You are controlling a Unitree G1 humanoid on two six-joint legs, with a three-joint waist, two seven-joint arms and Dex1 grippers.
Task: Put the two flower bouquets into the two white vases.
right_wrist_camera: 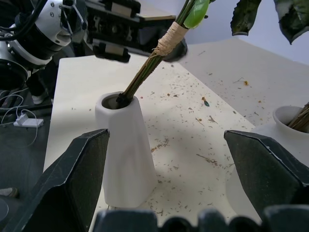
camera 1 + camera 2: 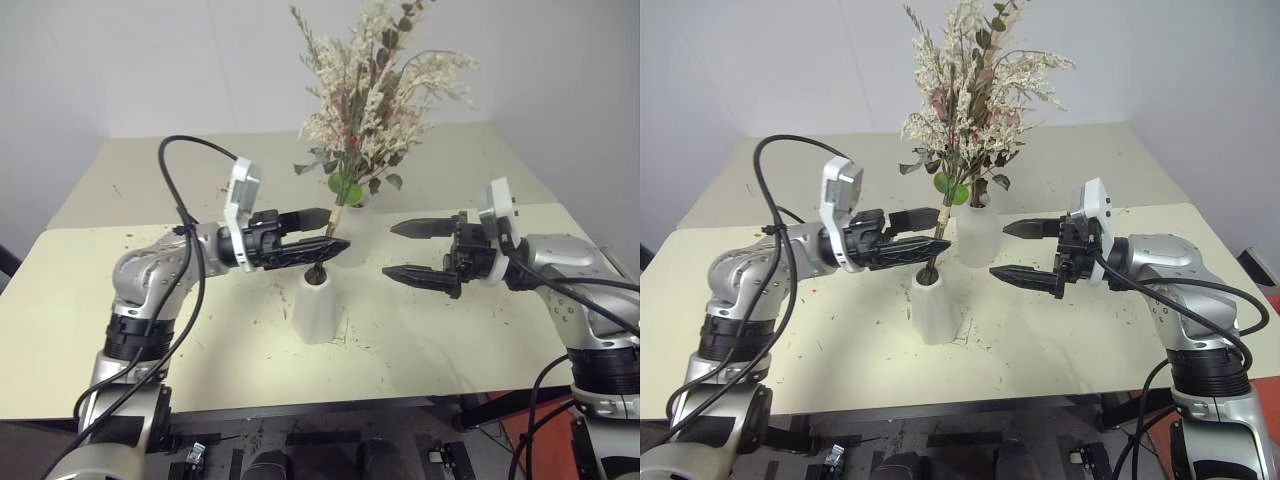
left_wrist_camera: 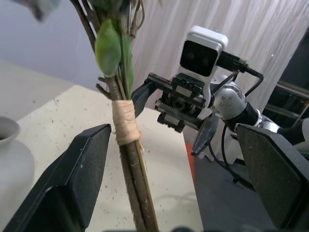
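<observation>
The tapered cone vase (image 2: 318, 305) stands nearest on the cream table (image 2: 80, 330), with the wrapped stems of a bouquet (image 2: 975, 85) already down in its mouth and leaning back toward the bottle-shaped vase (image 2: 978, 232) just behind it, which also holds stems. The two bunches rise together, so their heads cannot be told apart. The left gripper (image 2: 318, 232) sits with its fingers spread on either side of the taped stems, apparently not touching them, and the right gripper (image 2: 418, 250) hovers beside the vases, also spread wide and empty. Both bouquets appear to be placed, so the step in hand looks like the release. The next move calls for drawing the left gripper straight back without brushing the leaning stems, since a nudge could tip the light cone vase.
</observation>
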